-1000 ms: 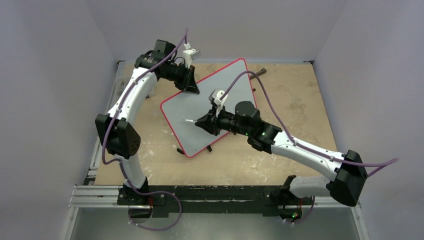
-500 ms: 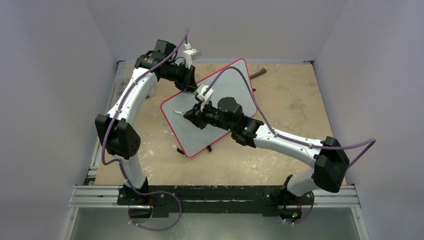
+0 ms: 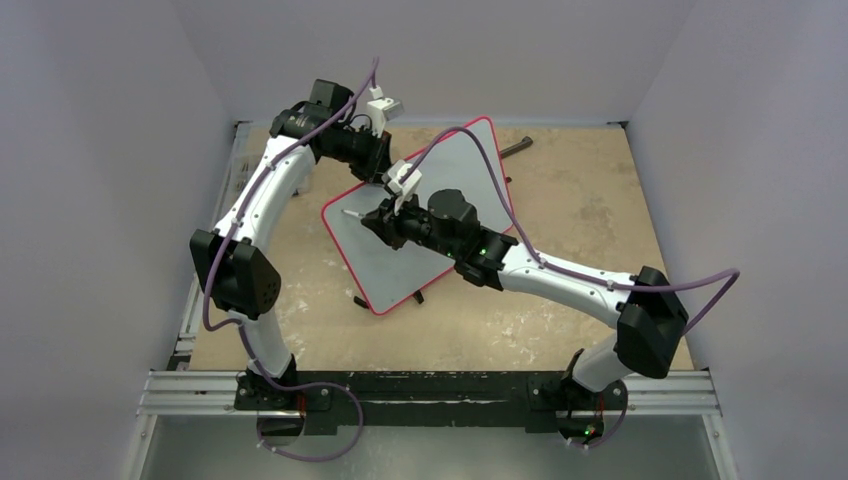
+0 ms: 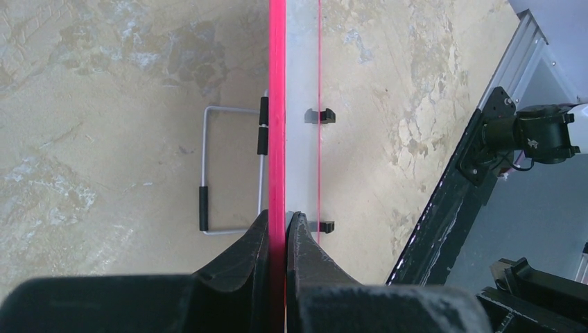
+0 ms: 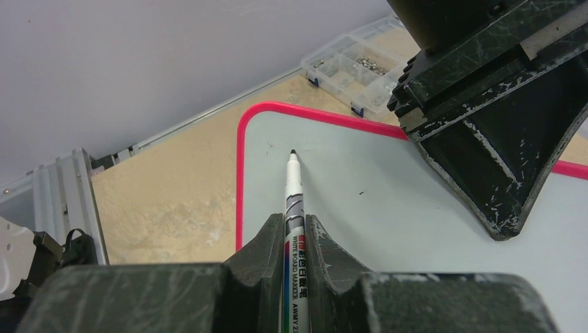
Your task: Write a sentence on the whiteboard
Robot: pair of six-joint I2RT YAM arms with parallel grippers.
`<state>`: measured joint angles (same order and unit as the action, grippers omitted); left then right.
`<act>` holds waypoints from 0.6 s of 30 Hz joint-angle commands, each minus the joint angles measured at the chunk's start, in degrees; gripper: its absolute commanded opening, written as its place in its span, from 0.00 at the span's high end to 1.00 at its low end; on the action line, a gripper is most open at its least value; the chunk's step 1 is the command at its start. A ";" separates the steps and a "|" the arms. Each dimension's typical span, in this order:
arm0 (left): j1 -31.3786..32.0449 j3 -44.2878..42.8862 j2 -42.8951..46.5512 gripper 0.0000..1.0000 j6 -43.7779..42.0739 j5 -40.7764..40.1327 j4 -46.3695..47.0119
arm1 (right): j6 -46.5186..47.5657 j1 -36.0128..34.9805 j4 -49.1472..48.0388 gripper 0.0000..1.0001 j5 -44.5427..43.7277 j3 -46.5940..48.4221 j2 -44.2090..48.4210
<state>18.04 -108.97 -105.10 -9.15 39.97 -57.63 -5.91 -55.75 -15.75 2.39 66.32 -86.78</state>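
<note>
1. Right wrist view: the right gripper [image 5: 288, 225] is clenched on a whiteboard marker [image 5: 291, 187]. The cap is off and the black tip points to 12 o'clock.
2. The tip is over the whiteboard [image 5: 360, 208], close to a rounded corner. Whether it touches the surface cannot be told.
3. Left wrist view: the left gripper [image 4: 277, 222] is pinched onto the board's red rim, apparently steadying it.
4. Top external view: that grip sits at about 11 o'clock of the board, which lies slanted on the table [image 3: 590, 190]. The marker tip is near the board's 9 o'clock corner.
5. No letters show on the white surface in any view.
6. Judgement: the setup looks done, with the board held and the marker poised at a starting corner. The sentence itself has not begun, so all of the writing is left.
</note>
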 commanded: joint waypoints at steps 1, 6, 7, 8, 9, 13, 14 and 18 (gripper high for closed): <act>2.00 2.33 -1.76 1.00 -9.12 -12.57 -2.80 | 1.17 -0.11 -1.65 1.00 -2.24 1.72 -0.16; 2.00 2.70 -1.60 1.00 -9.19 -12.98 -2.61 | 0.24 -0.11 -2.01 1.00 -1.90 -1.46 0.61; 2.00 2.70 -1.54 1.00 -9.14 -12.99 -2.53 | -0.05 -0.07 -2.01 1.00 -1.86 -2.24 0.93; 2.00 2.71 -1.54 1.00 -9.12 -13.03 -2.54 | -0.30 -0.09 -2.01 1.00 -1.80 -3.19 1.28; 2.00 2.71 -1.64 1.00 -9.06 -13.07 -2.50 | -0.63 -0.06 -2.01 1.00 -1.71 -4.05 1.68; 2.00 2.71 -1.62 1.00 -9.10 -13.30 -2.63 | -2.02 -0.15 -2.01 1.00 -0.65 -7.90 3.24; 2.00 2.75 -1.66 1.00 -9.05 -13.40 -2.54 | -2.26 -0.15 -1.96 1.00 -0.11 -8.55 3.53; 2.08 2.64 -1.64 1.00 -8.94 -13.72 -2.67 | -2.58 -0.33 -1.42 1.00 0.78 -9.29 4.99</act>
<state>18.06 -108.90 -105.10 -9.15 39.55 -57.47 -7.77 -56.01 -17.10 3.20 57.58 -83.99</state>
